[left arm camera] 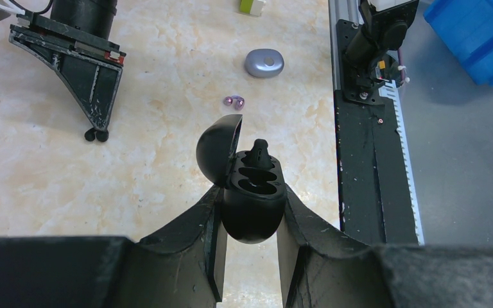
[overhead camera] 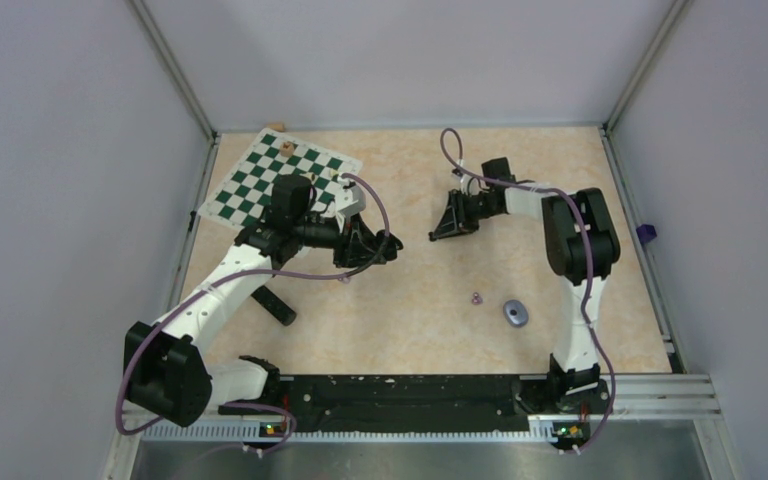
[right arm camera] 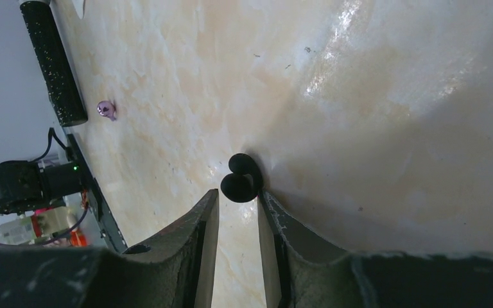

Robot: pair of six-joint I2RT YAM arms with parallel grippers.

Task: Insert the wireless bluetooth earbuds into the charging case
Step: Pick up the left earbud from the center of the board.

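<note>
Black charging case [left arm camera: 253,205] open, black earbud [left arm camera: 259,151] perched in slot, purple earbuds [left arm camera: 234,101] beyond.

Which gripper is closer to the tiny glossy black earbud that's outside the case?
Right. The right gripper has the tiny glossy black earbud at its fingertips; the left gripper, holding an open black charging case, sits well away from it.

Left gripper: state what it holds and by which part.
The left gripper holds the black case with its lid open. The fingers clamp the two opposite sides of the case's lower half.
</note>
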